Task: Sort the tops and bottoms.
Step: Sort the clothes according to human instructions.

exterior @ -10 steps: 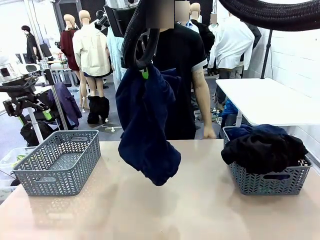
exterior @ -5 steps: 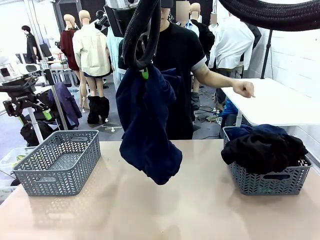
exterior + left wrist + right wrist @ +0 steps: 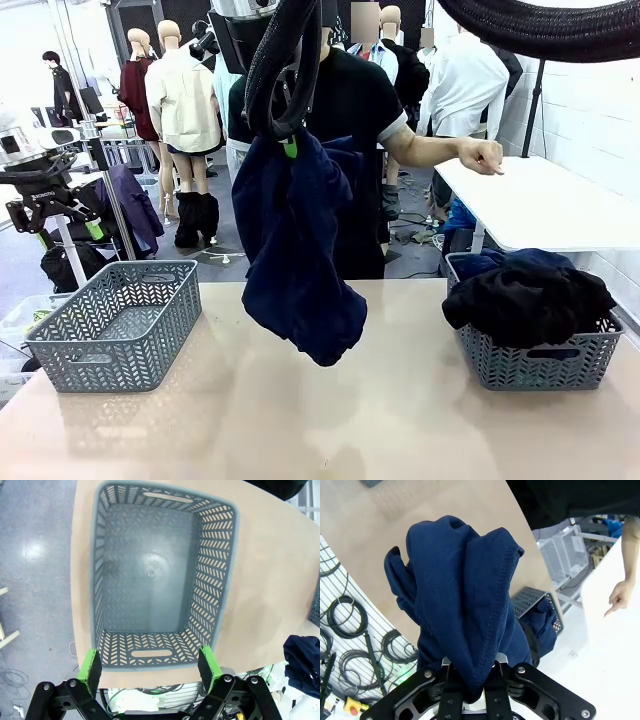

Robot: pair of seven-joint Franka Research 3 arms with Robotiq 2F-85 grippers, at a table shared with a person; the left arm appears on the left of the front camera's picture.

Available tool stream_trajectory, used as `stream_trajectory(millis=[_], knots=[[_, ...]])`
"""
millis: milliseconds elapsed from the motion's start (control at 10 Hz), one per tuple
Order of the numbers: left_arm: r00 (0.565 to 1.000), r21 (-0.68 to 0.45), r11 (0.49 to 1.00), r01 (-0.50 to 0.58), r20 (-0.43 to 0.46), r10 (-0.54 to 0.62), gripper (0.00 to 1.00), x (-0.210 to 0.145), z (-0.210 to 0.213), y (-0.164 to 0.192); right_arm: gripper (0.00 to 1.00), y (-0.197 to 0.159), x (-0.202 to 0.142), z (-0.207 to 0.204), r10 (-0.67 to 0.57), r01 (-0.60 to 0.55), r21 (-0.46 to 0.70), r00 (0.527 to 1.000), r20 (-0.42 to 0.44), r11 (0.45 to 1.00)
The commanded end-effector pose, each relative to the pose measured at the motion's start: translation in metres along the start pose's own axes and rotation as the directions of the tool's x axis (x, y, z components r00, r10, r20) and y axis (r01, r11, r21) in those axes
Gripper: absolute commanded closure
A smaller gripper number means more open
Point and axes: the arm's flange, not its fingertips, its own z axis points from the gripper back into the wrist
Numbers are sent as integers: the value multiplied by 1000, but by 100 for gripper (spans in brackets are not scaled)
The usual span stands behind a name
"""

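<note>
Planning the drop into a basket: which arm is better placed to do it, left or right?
Right, probably. Its hand is shut on the navy garment, which hangs above the table. The left hand is open, holding nothing, above the empty grey basket.

Bright, even indoor light; sharp focus

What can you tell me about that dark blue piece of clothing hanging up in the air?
The dark blue garment is soft knit cloth, bunched and hanging in loose folds, so I cannot tell whether it is a top or a bottom. A stitched hem runs along one edge in the right wrist view. The right gripper is shut on a pinched fold at its top. It dangles above the middle of the tan table, its lowest point clear of the surface, between the two grey baskets, and touches nothing else.
</note>
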Motion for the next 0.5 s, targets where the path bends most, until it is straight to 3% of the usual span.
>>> stream_trajectory(millis=[0,400], knots=[[1000,2,1000,-18,1,18,0,-1,2,-1,100,-2,-1,2,16,-16,-6,1000,14,1000],[1000,2,1000,-18,1,18,0,-1,2,-1,100,-2,-1,2,16,-16,-6,1000,14,1000]])
